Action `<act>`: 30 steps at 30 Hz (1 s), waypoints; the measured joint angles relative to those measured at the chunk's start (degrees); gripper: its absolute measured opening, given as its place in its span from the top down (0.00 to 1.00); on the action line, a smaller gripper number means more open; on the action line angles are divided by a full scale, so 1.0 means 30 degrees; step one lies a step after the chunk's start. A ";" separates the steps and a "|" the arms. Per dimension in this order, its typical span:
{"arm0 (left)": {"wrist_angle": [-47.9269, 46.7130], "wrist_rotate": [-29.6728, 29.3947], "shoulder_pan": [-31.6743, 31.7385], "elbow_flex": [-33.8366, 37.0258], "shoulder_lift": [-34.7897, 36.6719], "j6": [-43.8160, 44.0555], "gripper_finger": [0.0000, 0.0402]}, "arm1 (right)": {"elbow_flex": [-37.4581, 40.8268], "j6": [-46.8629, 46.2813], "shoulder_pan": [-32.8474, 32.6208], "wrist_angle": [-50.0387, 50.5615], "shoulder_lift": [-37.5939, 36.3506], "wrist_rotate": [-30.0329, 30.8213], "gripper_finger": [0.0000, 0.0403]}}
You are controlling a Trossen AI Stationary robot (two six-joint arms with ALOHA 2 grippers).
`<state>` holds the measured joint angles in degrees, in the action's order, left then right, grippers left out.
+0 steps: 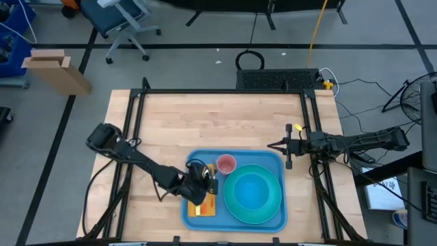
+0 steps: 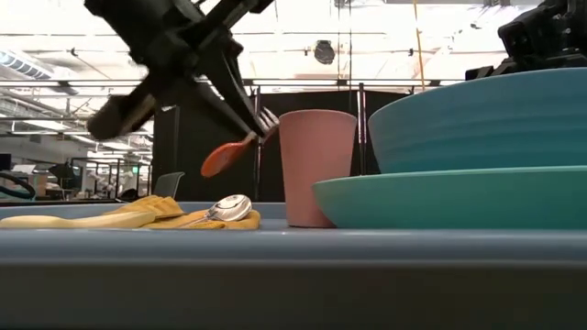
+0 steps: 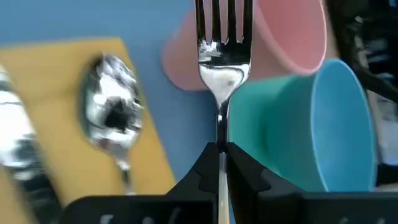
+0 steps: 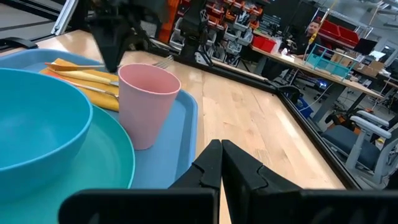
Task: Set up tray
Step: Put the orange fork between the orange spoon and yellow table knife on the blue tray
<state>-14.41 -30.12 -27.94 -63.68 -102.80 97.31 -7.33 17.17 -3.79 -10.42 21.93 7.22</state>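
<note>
The blue tray (image 1: 271, 160) lies at the table's near side. It carries a turquoise plate (image 1: 235, 205) with a blue bowl (image 1: 252, 190), a pink cup (image 1: 226, 164) and a yellow napkin (image 1: 203, 208). A spoon (image 3: 112, 106) and a knife (image 3: 12, 134) lie on the napkin. My left gripper (image 1: 203, 179) hovers over the tray's left part, shut on a fork (image 3: 222, 68) whose tines point toward the cup. My right gripper (image 1: 272, 145) is shut and empty, just off the tray's far right corner. My left gripper (image 3: 222, 149) pinches the fork's handle (image 3: 221, 127) just behind the neck, between its two fingers. The fork runs across the fingers and sticks out on both sides of them. It is lifted clear of the tray, its tines (image 2: 266, 119) raised near the pink cup's rim.
Bare wooden table top (image 1: 218, 119) stretches beyond the tray toward the far edge. A black frame rail (image 1: 311, 130) runs along the table's right side by the right arm. The room behind holds benches, shelves and a person (image 4: 313, 30) far off.
</note>
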 joint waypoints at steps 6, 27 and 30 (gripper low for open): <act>-0.5217 -0.0736 -0.0562 -0.2447 0.0014 0.1994 0.98 | 0.0000 -0.0007 0.0000 -0.0025 0.0000 -0.0630 1.00; -0.6342 0.3072 -0.0440 -0.2631 -0.2094 0.3490 0.98 | 0.0000 -0.0073 -0.0022 -0.0296 0.0000 -0.1013 1.00; -0.6925 0.3472 -0.0447 -0.2636 -0.2086 0.4007 0.98 | 0.0000 -0.0073 -0.0016 -0.0309 -0.0007 -0.1013 1.00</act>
<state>-35.19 -19.70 -29.28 -71.59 -109.06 109.33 -7.33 16.95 -3.84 -11.35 21.91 4.19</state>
